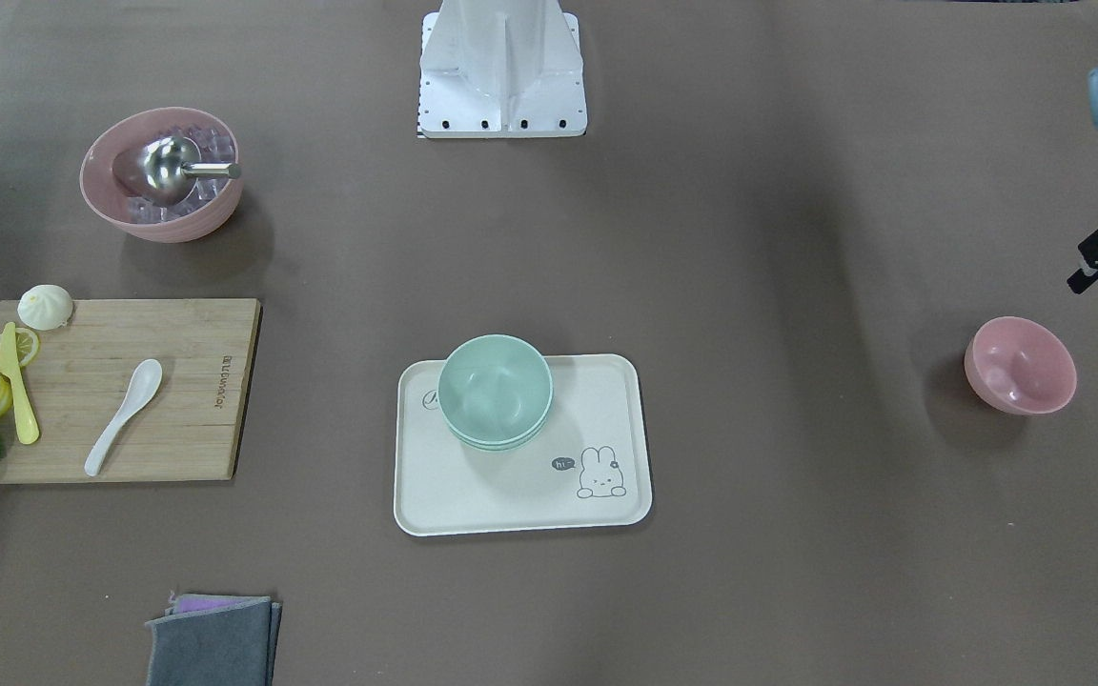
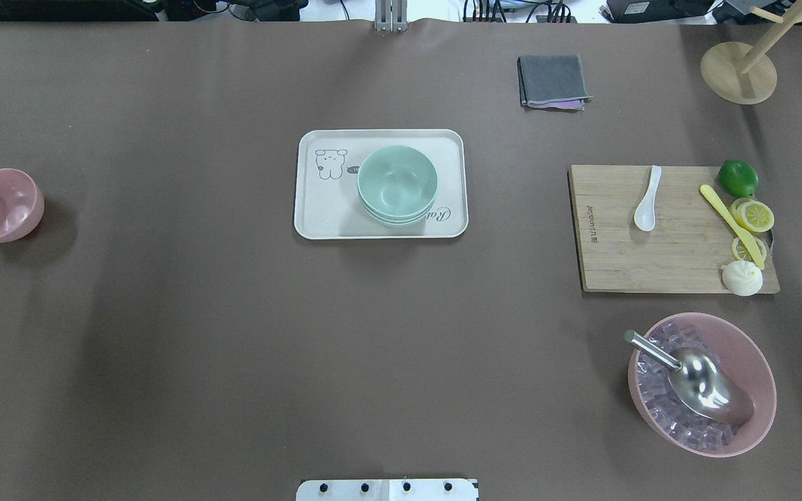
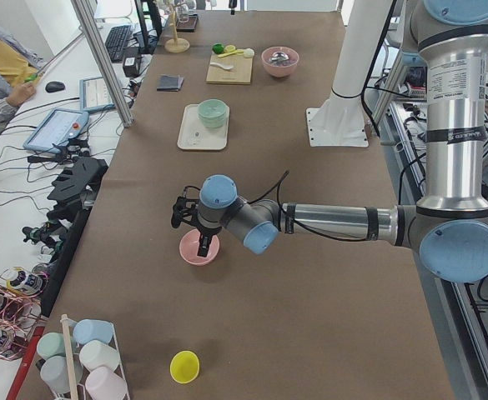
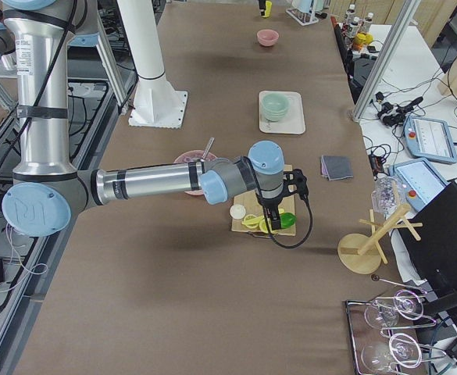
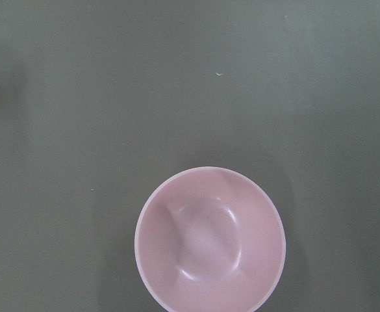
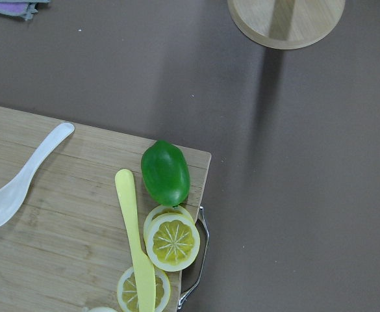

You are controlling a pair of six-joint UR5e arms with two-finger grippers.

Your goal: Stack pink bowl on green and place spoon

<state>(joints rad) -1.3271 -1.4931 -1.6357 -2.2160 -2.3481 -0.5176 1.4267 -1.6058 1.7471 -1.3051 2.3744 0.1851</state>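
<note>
The tray [image 1: 511, 510] has a small dark speech bubble [image 1: 563, 464] that reads "hi" with a short dash. It is printed just beside a drawn rabbit [image 1: 600, 474], on the side of the green bowl [image 1: 495, 391] away from the robot. On the robot's side of the green bowl a cursive word [image 2: 443, 214] begins "Ra", and the bowl hides the rest. Well apart from the green bowl, the cutting board [image 1: 130, 353] bears a short brand mark [image 1: 222, 383] along the edge facing the bowl, too small to read surely.
</note>
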